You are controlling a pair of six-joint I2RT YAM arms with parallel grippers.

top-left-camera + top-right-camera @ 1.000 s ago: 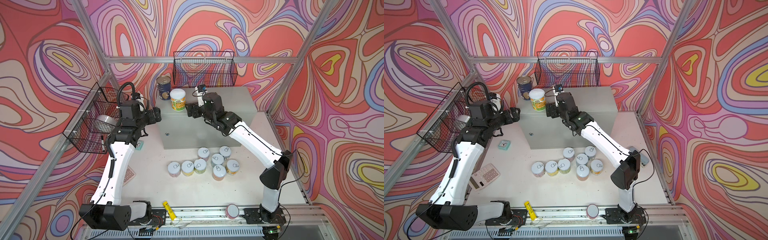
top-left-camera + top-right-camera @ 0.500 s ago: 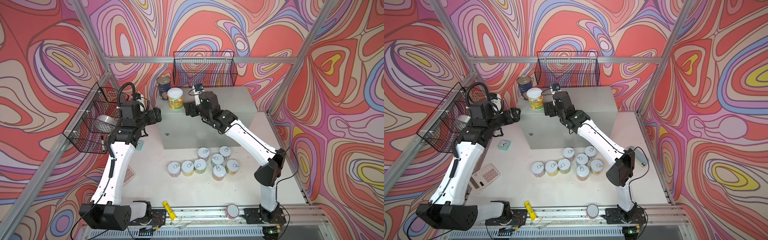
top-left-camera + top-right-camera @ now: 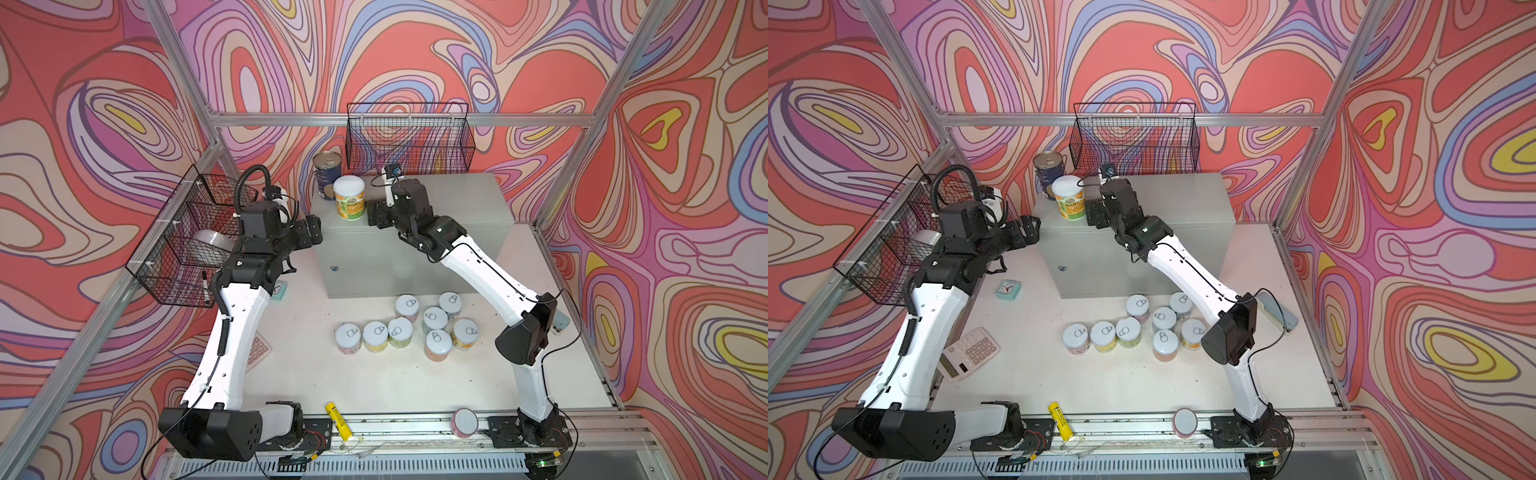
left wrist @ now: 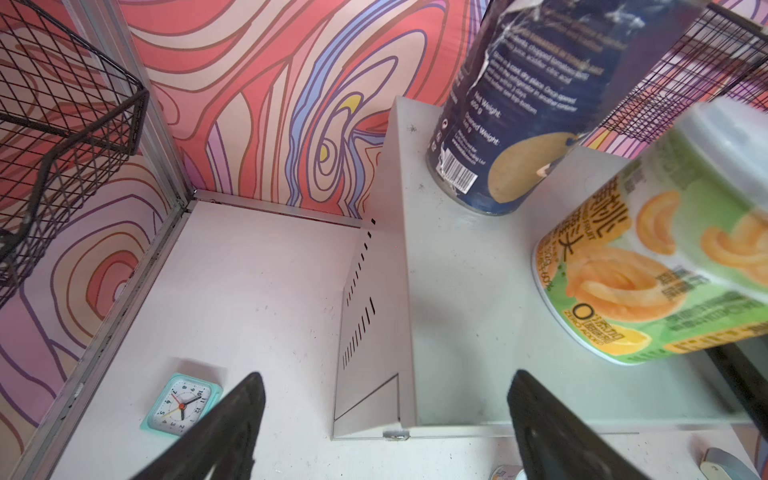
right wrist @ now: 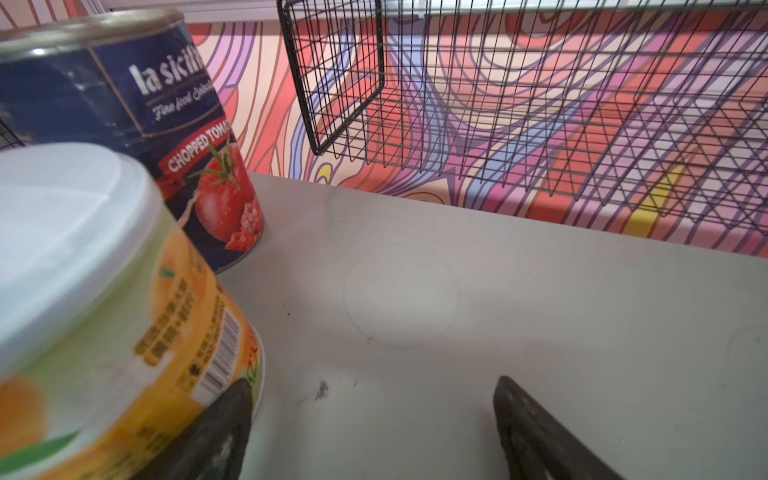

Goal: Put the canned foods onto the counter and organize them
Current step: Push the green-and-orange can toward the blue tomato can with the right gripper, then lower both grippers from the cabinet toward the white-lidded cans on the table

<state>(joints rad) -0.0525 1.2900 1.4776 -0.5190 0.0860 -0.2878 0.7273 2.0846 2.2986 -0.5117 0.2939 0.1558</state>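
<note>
- Grey cabinet (image 3: 457,199) – stands at the back of the white table (image 3: 374,382), flat top up, small round lock on its front face
- Blue-labelled can (image 3: 327,174) – upright on the cabinet top at its rear left corner, bare metal lid; the right wrist view reads "chopped tomato" on the label (image 5: 145,124)
- Peach-labelled can (image 3: 350,199) – upright on the cabinet top just in front of the blue-labelled can, white lid, green and orange label; whether the two cans touch cannot be told
- Eight white-lidded cans (image 3: 435,319) – upright in a loose cluster on the table in front of the cabinet, all pull-tab lids facing up
- Right end effector (image 3: 372,214) – low over the cabinet top, jaws wide with nothing between them; in the right wrist view (image 5: 374,382) the peach-labelled can lies outside one finger, contact uncertain
- Left end effector (image 3: 309,232) – level with the cabinet's left edge, jaws wide and empty; in the left wrist view (image 4: 386,376) they straddle the cabinet's near corner
- Teal clock (image 3: 1008,289) – on the table left of the cabinet
</note>
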